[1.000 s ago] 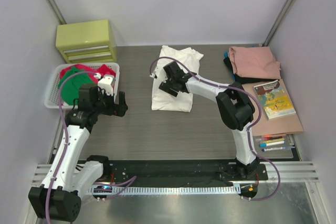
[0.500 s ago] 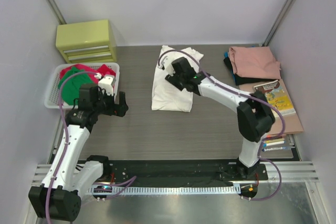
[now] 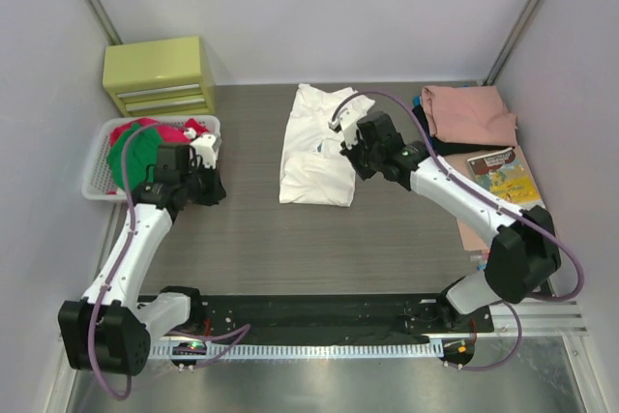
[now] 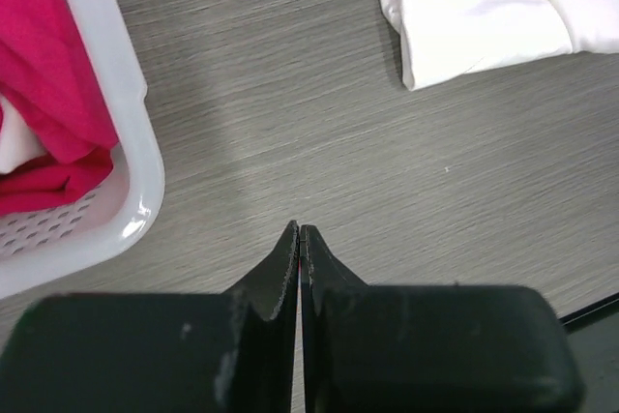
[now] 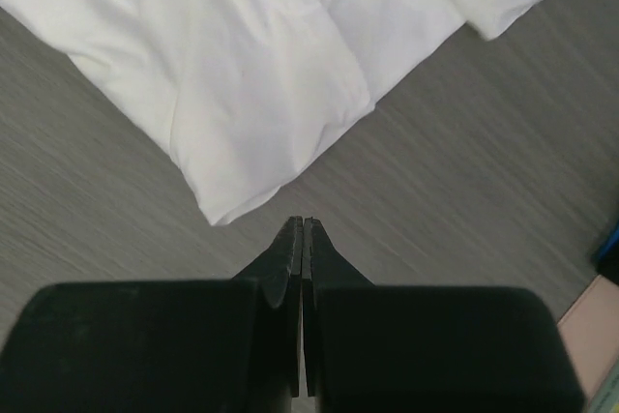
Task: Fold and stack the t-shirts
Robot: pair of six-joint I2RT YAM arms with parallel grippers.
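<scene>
Top external view gives me the white shirt [image 3: 317, 147] lying half folded in a long strip on the table [image 3: 290, 239], toward the far middle, with its sleeves at the far end. My right pincer [image 5: 303, 221] is closed on nothing, its tips pressed together over bare table just beside a corner of the strip. Whether it brushes the cloth I cannot quite tell from above. My left pincer [image 4: 299, 229] is likewise closed and empty, hanging over the table beside the basket [image 4: 135, 142], where a red shirt [image 3: 145, 131] and a green shirt [image 3: 131, 157] sit bundled. A salmon-pink shirt [image 3: 469, 113] lies folded at the far right, on something dark.

I judge the white one light, limp and thin. It will likely sag, drag and lose its crease if lifted by one point. Best I take it at the two corners of one short end, pinching through all the layers, one pincer each, and carry it low.
</scene>
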